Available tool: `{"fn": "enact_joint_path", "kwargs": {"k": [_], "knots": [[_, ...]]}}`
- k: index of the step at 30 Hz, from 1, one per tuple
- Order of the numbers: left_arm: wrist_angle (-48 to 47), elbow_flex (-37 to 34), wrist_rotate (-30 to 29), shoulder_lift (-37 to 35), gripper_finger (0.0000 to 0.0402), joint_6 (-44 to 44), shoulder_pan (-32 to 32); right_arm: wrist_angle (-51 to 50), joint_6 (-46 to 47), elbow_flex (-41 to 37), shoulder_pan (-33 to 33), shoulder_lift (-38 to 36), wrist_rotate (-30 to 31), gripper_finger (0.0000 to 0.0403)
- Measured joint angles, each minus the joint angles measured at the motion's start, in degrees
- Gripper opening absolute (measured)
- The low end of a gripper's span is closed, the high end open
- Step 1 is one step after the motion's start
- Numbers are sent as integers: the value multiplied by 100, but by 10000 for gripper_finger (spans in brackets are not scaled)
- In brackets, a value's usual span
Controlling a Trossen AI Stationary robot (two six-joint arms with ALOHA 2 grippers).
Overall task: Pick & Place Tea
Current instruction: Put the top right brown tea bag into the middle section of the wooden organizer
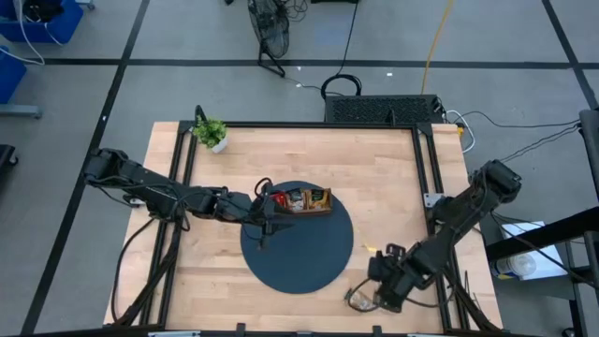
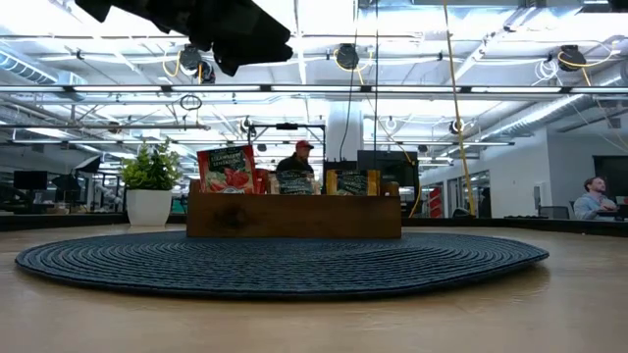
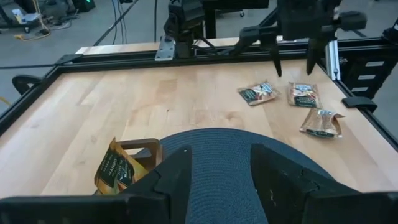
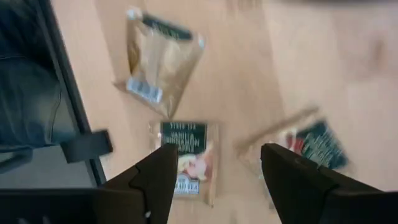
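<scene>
Wooden worktop (image 1: 374,178) carries a dark round mat (image 1: 309,257). Near its front corner the right gripper (image 4: 214,180) hangs over three loose sachets (image 4: 183,155) — fingers apart, holding nothing. Farther in, the left gripper (image 3: 217,180) — fingers apart — hovers by the tray (image 1: 304,201) of sachets.

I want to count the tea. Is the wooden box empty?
Not empty: red and dark sachets stand upright in the brown wooden tray.

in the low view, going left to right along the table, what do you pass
potted plant → red tea sachet standing at the left end of the wooden tray → dark green tea sachet toward the tray's right end
</scene>
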Motion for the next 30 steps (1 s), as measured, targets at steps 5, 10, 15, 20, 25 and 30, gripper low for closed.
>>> {"fn": "enact_joint_path", "kwargs": {"k": [5,10,15,20,25,30], "knots": [[14,0,0,0,170,-48,-1,-83,388,-449,337,9,18,206],[17,0,2,0,172,-298,-1,109,356,-862,477,9,12,206],[93,0,3,2,167,-508,-1,470,170,-1243,522,9,40,206],[251,0,2,2,164,-510,-2,1009,63,-1774,521,-22,90,205],[326,0,1,4,171,-484,0,1109,216,-2104,517,-16,182,191],[325,0,-129,4,171,-459,0,1180,346,-2143,519,-13,511,119]]}}
